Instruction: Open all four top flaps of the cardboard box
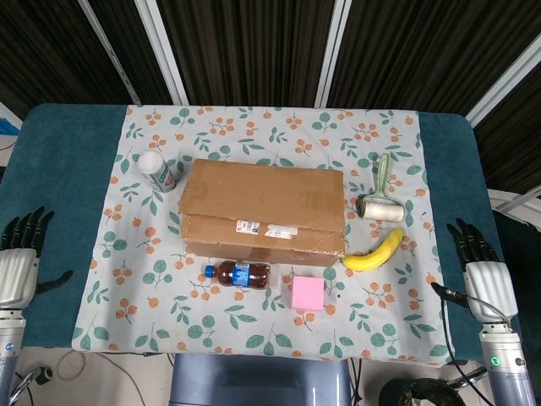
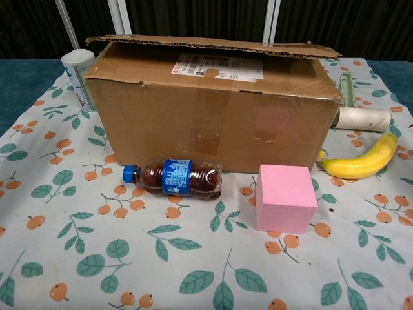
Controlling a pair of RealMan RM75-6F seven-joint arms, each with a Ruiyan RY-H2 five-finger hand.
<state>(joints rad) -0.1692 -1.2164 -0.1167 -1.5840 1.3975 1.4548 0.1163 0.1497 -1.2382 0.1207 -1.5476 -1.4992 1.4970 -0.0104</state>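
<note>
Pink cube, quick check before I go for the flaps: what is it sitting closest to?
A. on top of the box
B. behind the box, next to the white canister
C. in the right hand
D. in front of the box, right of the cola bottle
D: the pink cube lies on the floral cloth in front of the cardboard box, just right of the cola bottle.
</note>
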